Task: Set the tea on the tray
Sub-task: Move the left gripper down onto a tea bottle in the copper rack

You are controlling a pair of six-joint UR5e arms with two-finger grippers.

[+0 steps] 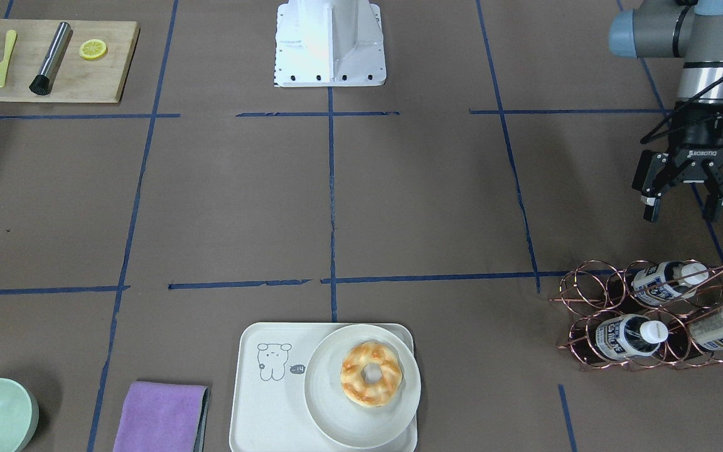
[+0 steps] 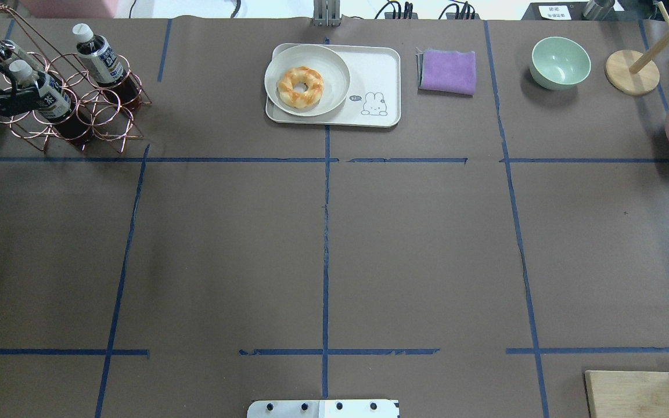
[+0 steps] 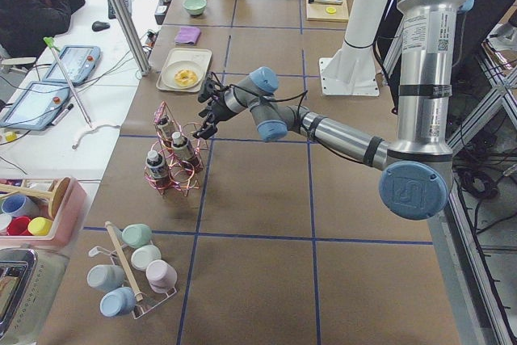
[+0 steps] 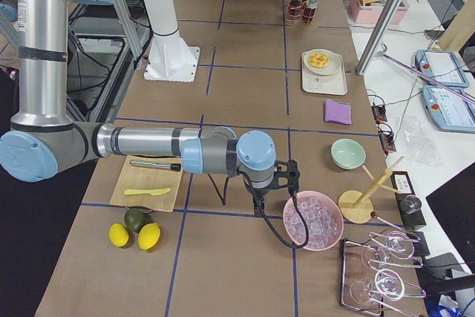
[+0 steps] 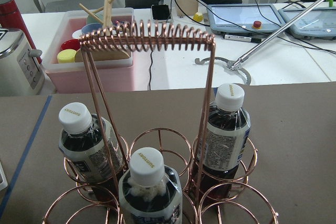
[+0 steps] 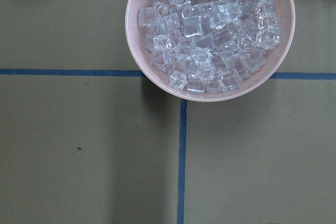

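Nothing of the job is done yet: all three tea bottles [image 1: 628, 336] sit in the copper wire rack [image 5: 157, 31] at the robot's left end of the surface [image 1: 399, 207], and none is on the tray [image 1: 255, 408]. The tray lies well apart from the rack, along the edge far from the robot. A plate [image 1: 330, 411] with a doughnut [image 1: 371, 373] fills the half of it nearer the rack, so only the half with the little drawn bear is bare. What is left, as I judge it, is the whole run: close on a bottle, lift it out of its ring, carry it across and set it on that bare half. The left pincer [image 1: 680, 212] hangs with its fingers spread wide and holds nothing. It is on the robot's side of the rack, near it but apart, and raised above the surface. Its wrist view looks slightly down on the rack, with one white-capped bottle nearest in the middle and the other two behind it to either side. Which of the three it will take I cannot tell. The right pincer [image 4: 260, 204] hovers by a bowl of ice [image 4: 312, 220] at the other end, far from the tea; it is wide open.
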